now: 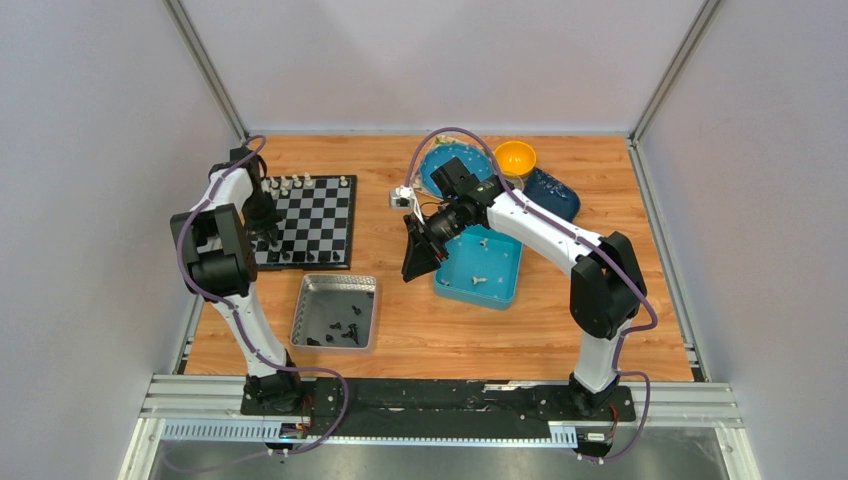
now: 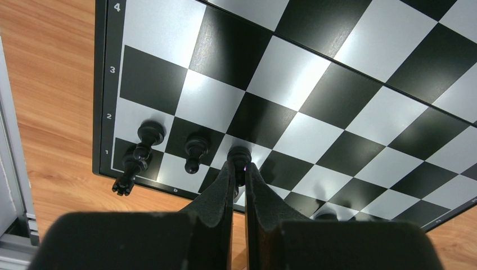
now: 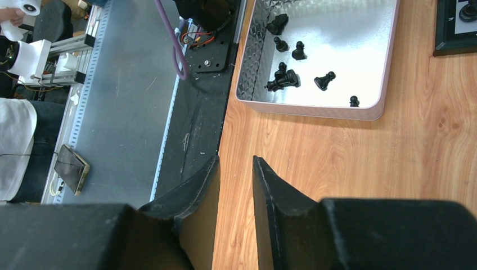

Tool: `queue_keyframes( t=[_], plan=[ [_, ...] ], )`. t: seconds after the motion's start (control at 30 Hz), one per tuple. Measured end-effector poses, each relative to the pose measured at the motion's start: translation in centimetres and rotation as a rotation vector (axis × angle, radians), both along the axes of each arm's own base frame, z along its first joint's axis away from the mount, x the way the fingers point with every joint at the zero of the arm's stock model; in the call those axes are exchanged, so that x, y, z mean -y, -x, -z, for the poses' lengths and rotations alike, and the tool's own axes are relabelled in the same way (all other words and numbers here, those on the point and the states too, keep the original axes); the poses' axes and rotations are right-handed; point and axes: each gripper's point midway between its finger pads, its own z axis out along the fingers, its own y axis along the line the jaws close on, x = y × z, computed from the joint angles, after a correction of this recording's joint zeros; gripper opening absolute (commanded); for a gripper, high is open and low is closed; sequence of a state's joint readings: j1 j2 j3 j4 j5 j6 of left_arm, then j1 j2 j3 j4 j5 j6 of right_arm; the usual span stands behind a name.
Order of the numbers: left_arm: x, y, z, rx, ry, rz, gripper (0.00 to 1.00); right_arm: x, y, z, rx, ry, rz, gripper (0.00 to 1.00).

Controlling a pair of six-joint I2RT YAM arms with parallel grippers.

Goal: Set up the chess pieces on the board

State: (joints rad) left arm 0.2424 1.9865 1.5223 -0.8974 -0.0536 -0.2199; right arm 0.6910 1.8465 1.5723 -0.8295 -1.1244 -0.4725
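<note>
1. Step in hand, by judgement: seating a small black pawn (image 2: 239, 154) on the flat black-and-white checkered chessboard (image 2: 315, 84), in the rows nearest the left arm, close to the corner.
2. Pinches that pawn by the head between the nearly closed tips of the left gripper (image 2: 239, 169). Cannot tell whether its base touches the square yet.
3. To do it well: lower straight down, centre the base inside one square, part the jaws only slightly, then lift off vertically so as not to tip it.
4. Mind the neighbours: nearest black pawn (image 2: 194, 149) just beside the fingers, and a taller black piece (image 2: 128, 171) at the corner square.
5. Left arm pose: folds high over the board's left side, wrist aimed steeply down, fingers nearly vertical above the square.
6. Right arm pose: reaches inward with raised elbow and hangs the right gripper (image 1: 411, 268) over bare wood, between the silver metal tray (image 1: 300, 312) and the blue square tray (image 1: 500, 275). Jaws parted, nothing between them.
7. Stock yet to place: loose black chessmen (image 1: 345, 328) in the silver tray, cream chessmen (image 1: 478, 279) in the blue tray. Row of cream pieces (image 1: 300, 183) already on the board's far edge.
</note>
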Motion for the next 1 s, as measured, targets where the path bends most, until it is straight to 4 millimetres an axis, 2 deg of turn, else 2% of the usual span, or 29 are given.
queue_keyframes(
  t=[0.5,0.7,1.0],
  plan=[
    [-0.1,-0.5,-0.2,-0.011,0.004,-0.001,0.29,0.0,-0.1,0.3,0.000,0.002,-0.003,0.31],
    [-0.3,-1.3,-1.2,0.012,0.000,-0.001,0.30,-0.1,-0.1,0.4,0.000,0.002,-0.006,0.31],
    [-0.2,-1.0,-1.2,0.001,0.004,0.000,0.28,0.0,-0.1,0.5,0.000,0.002,-0.010,0.31]
  ],
)
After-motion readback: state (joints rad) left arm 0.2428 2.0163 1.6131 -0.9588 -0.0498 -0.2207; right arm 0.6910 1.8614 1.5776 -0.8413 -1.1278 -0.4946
